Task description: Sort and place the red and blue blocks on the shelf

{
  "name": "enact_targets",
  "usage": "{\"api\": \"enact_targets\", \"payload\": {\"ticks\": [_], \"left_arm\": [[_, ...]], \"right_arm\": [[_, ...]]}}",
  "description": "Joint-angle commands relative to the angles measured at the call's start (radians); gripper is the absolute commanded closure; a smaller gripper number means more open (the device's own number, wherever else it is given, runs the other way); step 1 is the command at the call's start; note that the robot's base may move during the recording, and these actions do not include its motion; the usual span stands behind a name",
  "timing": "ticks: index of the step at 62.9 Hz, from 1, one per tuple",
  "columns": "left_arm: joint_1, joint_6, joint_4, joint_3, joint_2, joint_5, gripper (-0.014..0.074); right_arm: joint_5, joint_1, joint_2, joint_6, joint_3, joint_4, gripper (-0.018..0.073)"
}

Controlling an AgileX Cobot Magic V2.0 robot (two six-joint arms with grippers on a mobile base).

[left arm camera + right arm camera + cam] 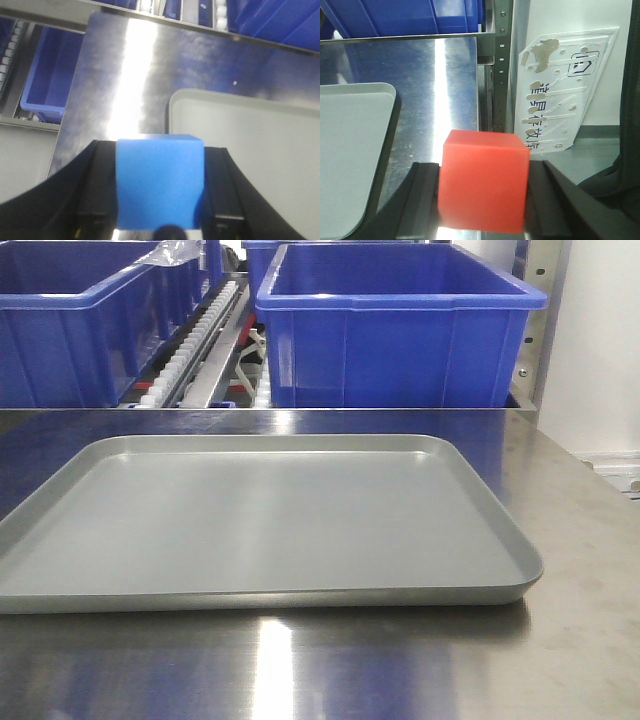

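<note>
In the left wrist view a mid-blue block (pixel 159 182) fills the space between the black fingers of my left gripper (pixel 159 192), which is shut on it above the steel table, by the grey tray's left corner. The right wrist view has a bright red block (pixel 484 180) held the same way in my right gripper (pixel 482 192), shut on it over the table's right strip near the shelf upright. The shelf (pixel 205 335) with white roller rails runs behind the table in the front view. Neither gripper nor block appears in the front view.
A shallow grey tray (pixel 480 500) lies on the steel table (pixel 580 540). Two large blue bins (pixel 395 325) (pixel 75 320) stand on the shelf rollers behind it. Another blue bin (pixel 47 75) sits lower at left. A worn white sign (pixel 565 85) leans by the shelf post (pixel 501 65).
</note>
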Motion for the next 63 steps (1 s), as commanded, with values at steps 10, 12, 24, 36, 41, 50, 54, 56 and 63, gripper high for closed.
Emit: {"api": "enact_targets", "payload": {"ticks": [10,12,24,36,41,50,54,56,63], "left_arm": [[0.003,-0.003,-0.004,0.112,-0.168,-0.094,0.0472],[0.003,-0.003,-0.004,0.123,-0.182,-0.094,0.0472],[0.003,-0.003,0.0,0.158,-0.239,-0.118,0.0472],[0.003,-0.003,0.002,0.159,-0.239,-0.153,0.0472],[0.003,-0.003,0.002,0.159,-0.239,-0.159,0.0472],[0.003,-0.003,0.002,0.159,-0.239,-0.162,0.0472],[0.003,-0.003,0.002,0.159,-0.239,-0.164,0.0472],[0.019,-0.003,0.002,0.159,-0.239,-0.166,0.0472],[0.019,-0.003,0.003,0.159,-0.239,-0.168,0.0472]], "right_arm": [[-0.079,-0.007,-0.001,-0.003,-0.027,-0.01,0.0503],[-0.079,-0.007,-0.001,-0.003,-0.027,-0.01,0.0503],[-0.079,-0.007,-0.001,-0.003,-0.027,-0.01,0.0503],[-0.079,-0.007,-0.001,-0.003,-0.027,-0.01,0.0503],[-0.079,-0.007,-0.001,-0.003,-0.027,-0.01,0.0503],[-0.079,-0.007,-0.001,-0.003,-0.027,-0.01,0.0503],[-0.079,-0.007,-0.001,-0.003,-0.027,-0.01,0.0503],[-0.079,-0.007,-0.001,-0.003,-0.027,-0.01,0.0503],[-0.079,-0.007,-0.001,-0.003,-0.027,-0.01,0.0503]]}}
